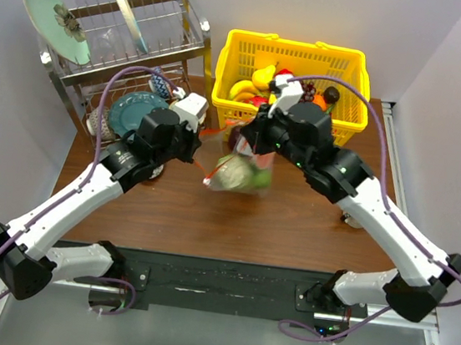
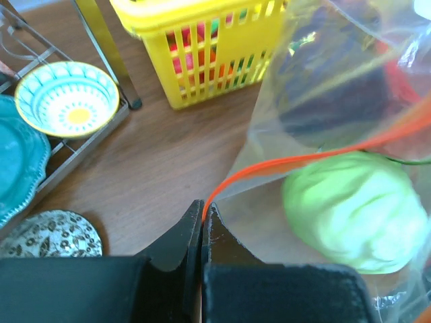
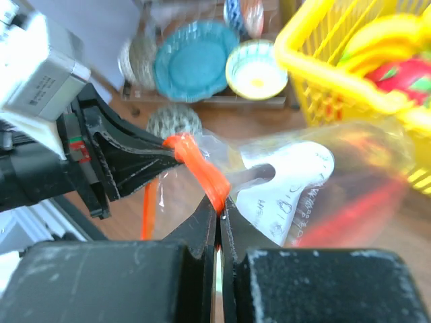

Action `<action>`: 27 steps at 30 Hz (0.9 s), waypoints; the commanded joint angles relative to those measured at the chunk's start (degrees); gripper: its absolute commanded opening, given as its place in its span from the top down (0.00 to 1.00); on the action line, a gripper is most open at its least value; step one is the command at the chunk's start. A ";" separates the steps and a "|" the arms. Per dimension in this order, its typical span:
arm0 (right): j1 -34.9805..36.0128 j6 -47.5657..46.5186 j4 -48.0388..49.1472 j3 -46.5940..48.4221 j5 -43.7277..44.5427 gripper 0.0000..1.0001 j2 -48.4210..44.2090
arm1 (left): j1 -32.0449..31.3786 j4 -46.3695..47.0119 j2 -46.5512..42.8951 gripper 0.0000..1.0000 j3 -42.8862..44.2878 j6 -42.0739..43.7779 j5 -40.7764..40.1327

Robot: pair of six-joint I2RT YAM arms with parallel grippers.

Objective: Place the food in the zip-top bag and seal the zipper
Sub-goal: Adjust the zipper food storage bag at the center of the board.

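In your left wrist view, the left gripper [image 2: 202,207] sits at the bottom centre. Its jaws are pressed together partway along the zipper [image 2: 269,167]. The strip runs from the tips up to the right along the mouth of the zip-top bag [image 2: 323,81]. Through the film at lower right you see the round green piece [image 2: 350,210]. Above it are a dark purple shape and some red, too blurred to name.

In your right wrist view, the right gripper [image 3: 219,214] is likewise clamped tight on the orange strip at the centre of the frame, some way from the left fingers' hold.

From above, the bag hangs between the two grippers over the middle of the table [image 1: 292,222]; you cannot tell whether it touches the wood. Farther back, the yellow basket [image 1: 231,63] holds more fruit at top centre. The dish rack [image 1: 177,27], with plates in it, stands at upper left.
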 commanded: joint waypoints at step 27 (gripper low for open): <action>-17.36 -1.31 -8.53 8.20 -8.47 0.29 7.93 | 0.28 8.28 1.61 1.00 -8.49 1.20 -0.32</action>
